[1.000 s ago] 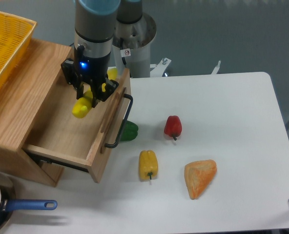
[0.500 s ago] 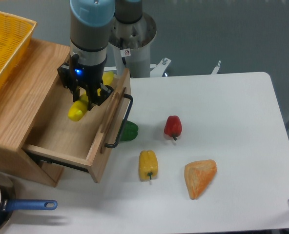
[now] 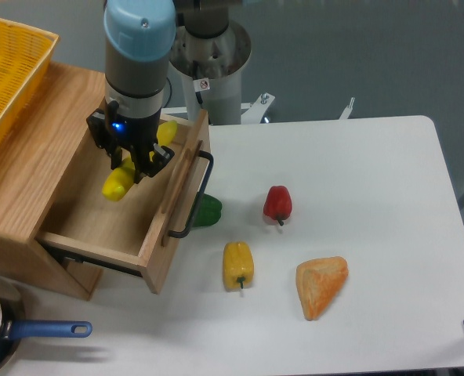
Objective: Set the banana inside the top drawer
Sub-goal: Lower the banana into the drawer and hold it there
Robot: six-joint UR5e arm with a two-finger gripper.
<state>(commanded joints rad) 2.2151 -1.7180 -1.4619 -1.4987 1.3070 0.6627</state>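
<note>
Camera view, left to right: a yellow basket (image 3: 9,70) sits well left of the gripper (image 3: 130,160), contents unseen. The gripper is clamped around the middle of the banana (image 3: 119,182), held tilted over the open top drawer (image 3: 122,215), which looks bare inside. The toy seems light, stiff and smooth, so mid-length is a sensible hold.

The gripper (image 3: 130,159) holds the banana (image 3: 119,182) over the open top drawer (image 3: 157,243). On the white table (image 3: 373,196) lie a red pepper (image 3: 277,203), a yellow pepper (image 3: 238,264) and an orange wedge (image 3: 320,285).
</note>
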